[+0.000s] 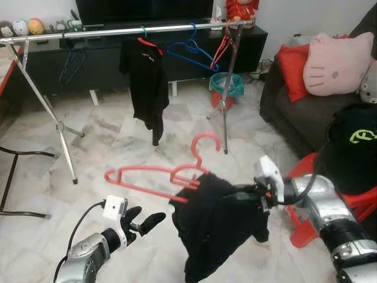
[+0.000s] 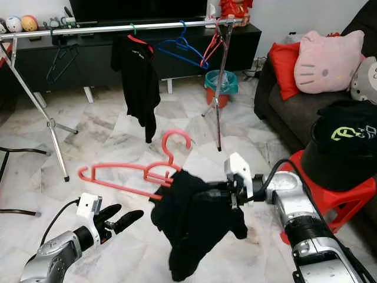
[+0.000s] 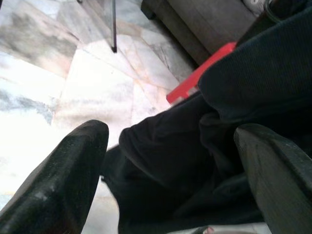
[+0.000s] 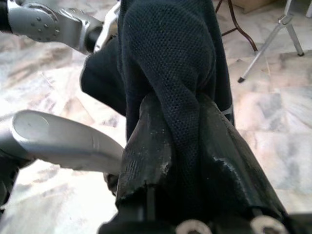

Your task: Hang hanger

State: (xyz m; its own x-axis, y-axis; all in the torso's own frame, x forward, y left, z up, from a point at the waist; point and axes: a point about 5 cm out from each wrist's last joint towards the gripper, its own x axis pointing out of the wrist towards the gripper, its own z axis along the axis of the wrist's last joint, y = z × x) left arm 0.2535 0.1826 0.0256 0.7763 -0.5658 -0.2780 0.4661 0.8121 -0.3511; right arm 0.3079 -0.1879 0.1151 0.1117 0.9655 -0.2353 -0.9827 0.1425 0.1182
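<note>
A red hanger [image 1: 153,174] hangs tilted in mid-air above the marble floor, its right end tucked inside a black garment [image 1: 215,227] that droops below it. My right gripper [image 4: 180,112] is shut on a fold of that garment; the cloth hides whether it also pinches the hanger. My left gripper [image 1: 144,221] stands open low at the left, just short of the garment, with nothing between its fingers [image 3: 63,175]. Behind, the silver clothes rail [image 1: 129,30] carries a black shirt [image 1: 145,76], a blue hanger [image 1: 191,50] and a red hanger [image 1: 222,44].
The rack's legs [image 1: 65,141] splay over the floor at left and centre. A dark sofa with a pink cushion [image 1: 339,62] lines the right. A red stool [image 1: 303,227] stacked with black clothes [image 1: 353,147] stands by my right arm. A teal bin [image 1: 227,85] sits before the TV cabinet [image 1: 177,59].
</note>
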